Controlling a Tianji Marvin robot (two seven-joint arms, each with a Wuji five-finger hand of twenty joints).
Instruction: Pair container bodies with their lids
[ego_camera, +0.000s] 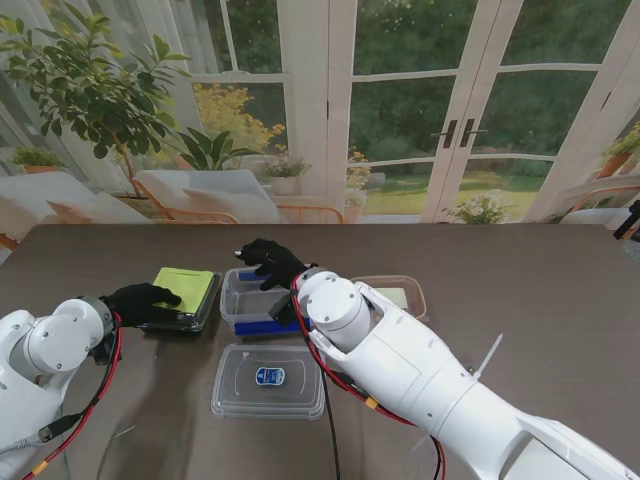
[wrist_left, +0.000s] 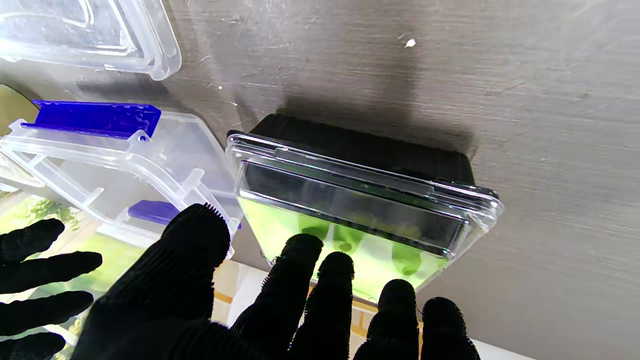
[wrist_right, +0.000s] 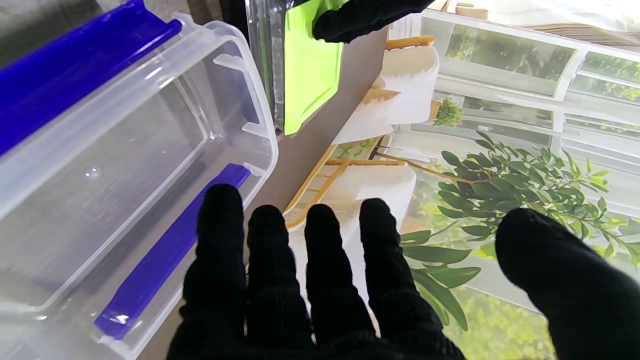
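A black container (ego_camera: 203, 312) topped with a clear, green-faced lid (ego_camera: 186, 287) sits at the left. My left hand (ego_camera: 140, 301) hovers just above that lid (wrist_left: 370, 260) with its fingers (wrist_left: 327, 295) spread, gripping nothing. To its right stands an uncovered clear box (ego_camera: 252, 303) with blue clips (wrist_right: 165, 260). My right hand (ego_camera: 268, 262) hovers over the box's far edge, open, fingers (wrist_right: 320, 260) apart and holding nothing. A flat clear lid (ego_camera: 268, 379) with a blue label lies nearer to me than the box.
A shallow brown-rimmed tray (ego_camera: 395, 293) with a pale green inside sits right of the clear box, partly hidden by my right forearm (ego_camera: 420, 375). Red and black cables hang from both arms. The dark table (ego_camera: 540, 290) stretches to the right.
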